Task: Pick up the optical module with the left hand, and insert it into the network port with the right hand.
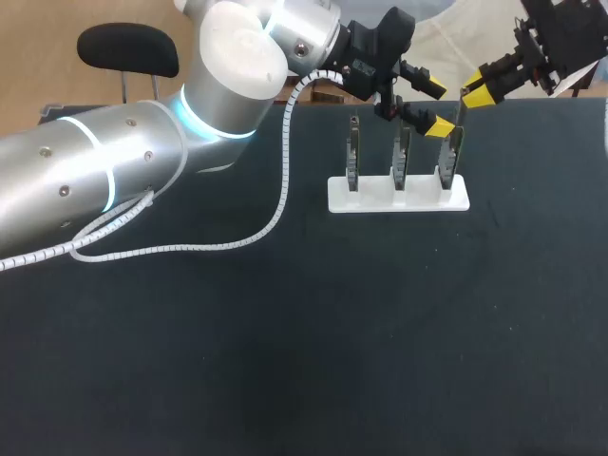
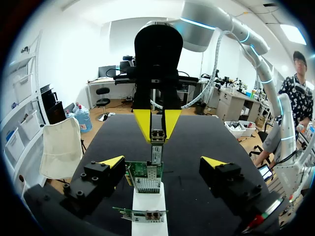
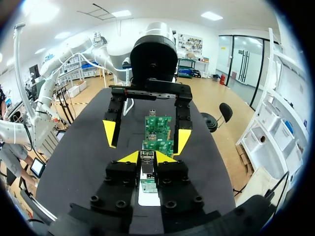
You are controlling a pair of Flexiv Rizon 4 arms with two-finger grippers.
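Right end effector (image 3: pixel 146 158), clamping optical module (image 2: pixel 156 147)

left claw (image 2: pixel 163 161) spread wide | right claw (image 3: pixel 147 158) clamped on optical module (image 2: pixel 157 147)

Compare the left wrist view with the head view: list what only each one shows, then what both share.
Only the left wrist view: both yellow tips of the right end effector clamping the optical module from two sides, just above a circuit board. Only the head view: the silver left arm with its coiled cable, and three boards standing in a row. Both: the white base, the open left end effector and the black table.
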